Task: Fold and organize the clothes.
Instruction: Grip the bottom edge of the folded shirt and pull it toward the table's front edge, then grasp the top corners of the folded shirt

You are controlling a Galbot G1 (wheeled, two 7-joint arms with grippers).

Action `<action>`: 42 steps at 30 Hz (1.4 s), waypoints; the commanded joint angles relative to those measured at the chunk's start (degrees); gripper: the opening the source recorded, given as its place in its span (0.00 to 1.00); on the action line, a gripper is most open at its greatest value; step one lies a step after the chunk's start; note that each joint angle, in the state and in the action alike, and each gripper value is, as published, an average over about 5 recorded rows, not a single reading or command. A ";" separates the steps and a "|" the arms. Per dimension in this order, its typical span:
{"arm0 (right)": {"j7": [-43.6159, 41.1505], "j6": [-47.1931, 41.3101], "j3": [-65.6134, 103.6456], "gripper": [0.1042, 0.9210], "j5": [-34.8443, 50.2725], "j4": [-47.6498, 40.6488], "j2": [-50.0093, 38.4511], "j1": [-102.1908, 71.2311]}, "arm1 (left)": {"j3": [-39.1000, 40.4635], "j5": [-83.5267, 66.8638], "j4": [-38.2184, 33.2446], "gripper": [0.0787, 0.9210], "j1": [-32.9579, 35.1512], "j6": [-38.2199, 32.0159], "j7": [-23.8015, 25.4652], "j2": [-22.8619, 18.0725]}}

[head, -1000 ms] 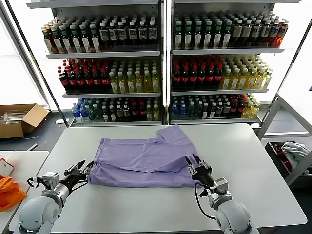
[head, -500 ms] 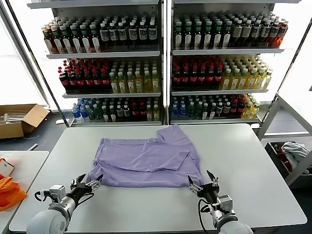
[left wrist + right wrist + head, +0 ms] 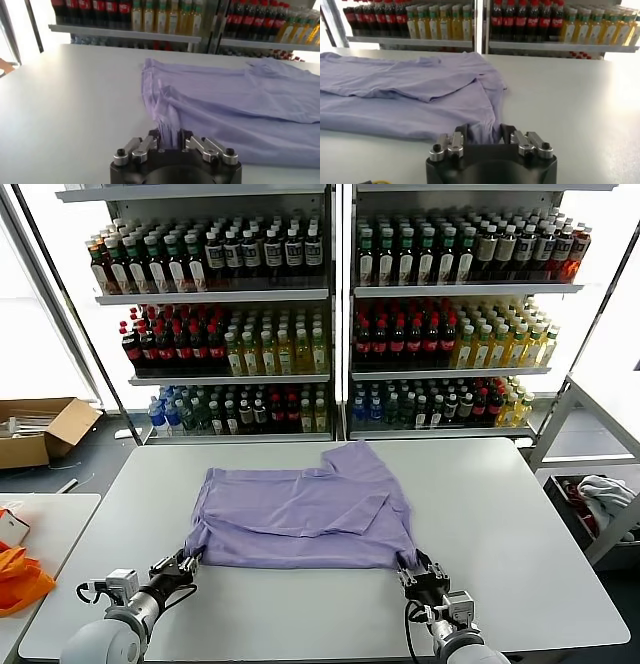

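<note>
The lavender T-shirt (image 3: 300, 519) lies partly folded on the white table (image 3: 520, 514), with one sleeve angled toward the shelves of bottles (image 3: 330, 324) behind. At the shirt's near edge the left tool (image 3: 183, 565) is clenched on the shirt's near-left corner, and the fabric bunches into small pleats between its fingers (image 3: 150, 141) (clear in the left wrist view). The right tool (image 3: 418, 569) is pinching the near-right corner the same way, with cloth gathered up between its fingers (image 3: 461, 132). An orange cloth (image 3: 18, 576) sits on a side table to the left, and a cardboard box (image 3: 40, 429) rests on the floor beyond it.
</note>
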 commanded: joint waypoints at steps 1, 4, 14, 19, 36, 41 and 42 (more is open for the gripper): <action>-0.50 0.19 -0.10 0.16 0.52 0.79 -0.05 -1.10 | -0.74 0.69 -1.83 0.17 2.97 0.34 0.74 -0.54; -0.86 0.43 -0.03 0.06 0.51 2.84 -0.48 -2.94 | -1.28 1.98 -3.69 0.08 5.27 0.36 1.36 -0.72; -2.77 1.73 1.71 0.01 -2.11 13.90 -1.82 -17.12 | -6.12 3.90 -14.86 0.02 18.69 0.39 2.39 -3.27; -5.29 3.08 3.10 0.01 -6.87 18.04 -1.48 -25.40 | -8.42 7.72 -19.12 0.02 25.55 0.40 3.15 -4.96; -9.24 2.84 13.99 0.35 0.59 18.76 -3.89 -18.27 | -17.83 6.97 -21.85 0.35 26.47 0.46 2.55 -2.35; -13.52 2.03 19.04 0.53 7.16 17.99 -8.27 -12.45 | -21.89 2.13 -23.55 0.52 23.94 0.48 2.78 2.69; -14.16 1.58 19.29 0.56 8.46 17.11 -9.71 -10.26 | -22.19 1.29 -22.96 0.55 22.79 0.47 2.98 4.48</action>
